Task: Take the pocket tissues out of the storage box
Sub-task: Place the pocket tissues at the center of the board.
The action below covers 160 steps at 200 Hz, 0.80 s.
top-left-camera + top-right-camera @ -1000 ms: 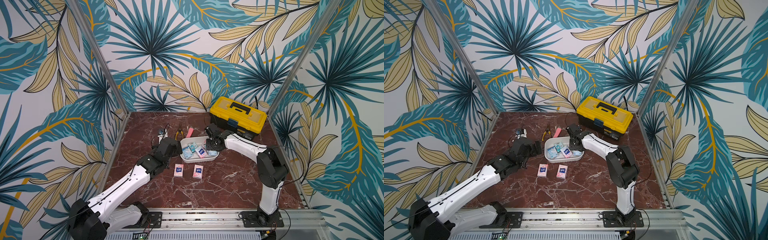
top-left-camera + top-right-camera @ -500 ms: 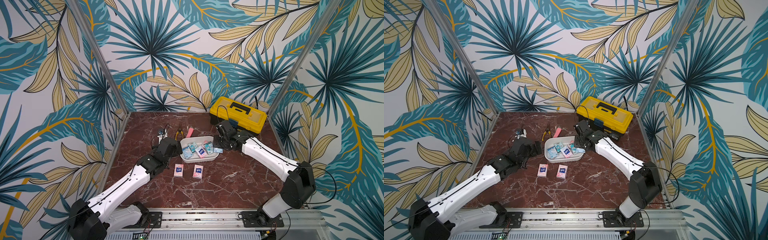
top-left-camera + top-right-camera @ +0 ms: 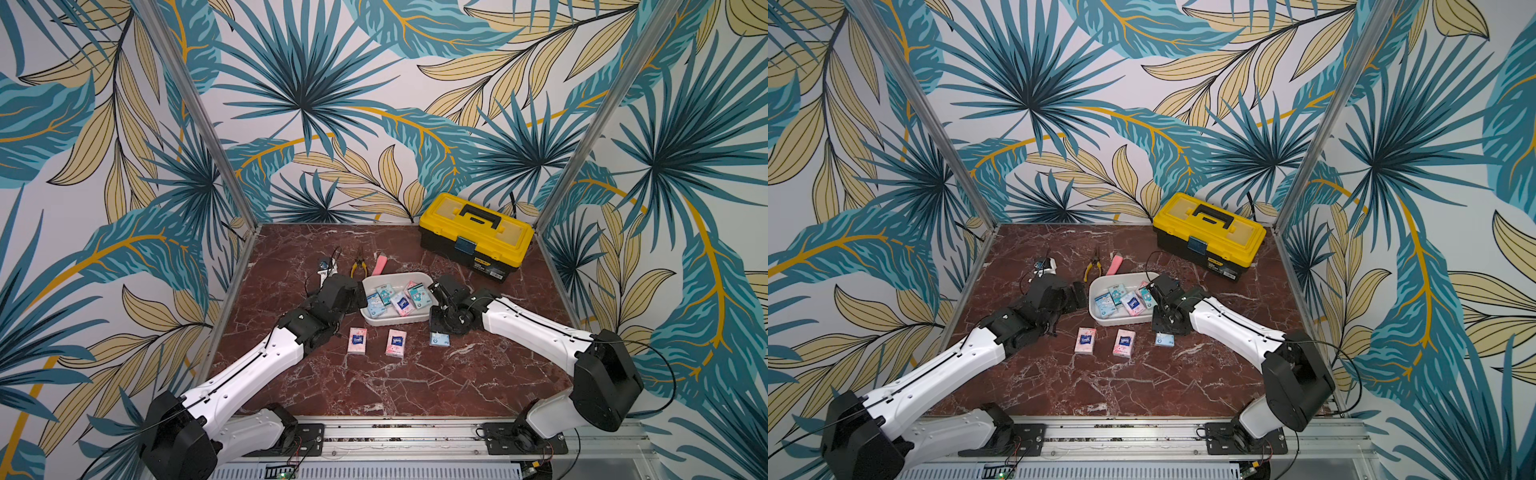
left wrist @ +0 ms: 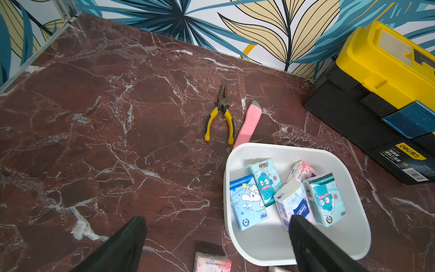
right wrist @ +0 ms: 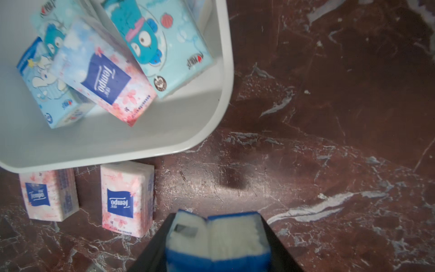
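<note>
The white storage box (image 3: 399, 322) (image 3: 1121, 322) sits mid-table and holds several pocket tissues (image 3: 401, 303) (image 4: 244, 200) (image 5: 103, 77), light blue, teal and pink. Two pink packets (image 3: 357, 340) (image 3: 395, 343) lie on the table in front of it. My right gripper (image 3: 444, 330) (image 5: 216, 223) is shut on a blue packet (image 3: 439, 339) (image 5: 216, 237), low over the table by the box's front right corner, to the right of the pink pair. My left gripper (image 3: 356, 296) (image 4: 216, 220) stands open and empty at the box's left end, one finger (image 4: 303, 233) over its rim.
A yellow-lidded black toolbox (image 3: 476, 237) stands at the back right. Yellow-handled pliers (image 3: 359, 268), a long pink bar (image 3: 379, 264) and a small white device (image 3: 326, 266) lie behind the box. Patterned walls close three sides.
My right arm has swung from over the box's right end round to its front right corner, carrying the blue packet. The left arm has not moved.
</note>
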Each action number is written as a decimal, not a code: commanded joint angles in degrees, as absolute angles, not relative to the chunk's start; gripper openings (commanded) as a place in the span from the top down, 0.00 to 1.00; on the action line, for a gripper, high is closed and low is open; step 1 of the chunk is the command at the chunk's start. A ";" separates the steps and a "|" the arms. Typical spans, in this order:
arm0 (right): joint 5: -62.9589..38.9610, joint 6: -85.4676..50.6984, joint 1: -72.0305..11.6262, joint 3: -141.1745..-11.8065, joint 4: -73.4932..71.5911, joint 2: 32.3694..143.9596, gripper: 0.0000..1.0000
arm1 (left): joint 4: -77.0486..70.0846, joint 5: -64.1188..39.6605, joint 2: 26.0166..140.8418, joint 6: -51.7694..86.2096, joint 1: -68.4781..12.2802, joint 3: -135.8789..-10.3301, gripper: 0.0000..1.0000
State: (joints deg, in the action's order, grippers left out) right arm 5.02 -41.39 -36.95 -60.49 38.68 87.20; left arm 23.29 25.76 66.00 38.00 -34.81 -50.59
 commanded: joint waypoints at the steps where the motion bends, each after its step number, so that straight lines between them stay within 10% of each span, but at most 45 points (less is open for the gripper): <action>1: 3.82 -42.82 -37.25 -58.30 36.43 89.13 0.48 | 22.71 25.29 65.96 38.86 -34.54 -48.91 0.00; 160: 4.48 -39.31 -37.34 -57.96 32.70 99.09 0.43 | 23.12 25.58 66.43 40.26 -34.47 -48.76 0.00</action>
